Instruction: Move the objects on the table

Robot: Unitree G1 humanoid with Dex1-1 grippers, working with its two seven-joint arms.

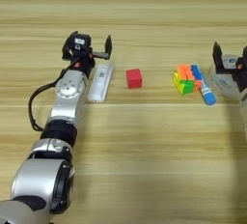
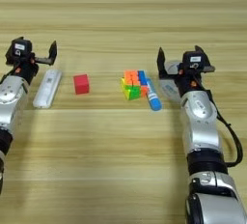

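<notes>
A slim white remote-like bar [image 1: 100,82] lies lengthwise on the table [image 1: 144,160]. My left gripper [image 1: 88,49] stands open just past its far end, a little to the left, with nothing between its fingers. To the bar's right come a red cube [image 1: 134,78], a multicoloured puzzle cube [image 1: 185,79] and a blue-and-white marker tube [image 1: 205,89] lying against the cube's right side. My right gripper [image 2: 179,61] is open at the right, over a clear plastic bag [image 2: 169,87]. The wrist partly hides the bag, and I cannot tell whether the fingers touch it.
Both silver arms reach in from the near edge, the left arm [image 1: 62,121] along the left side and the right arm [image 2: 202,136] along the right. All the objects lie in one row across the middle of the table.
</notes>
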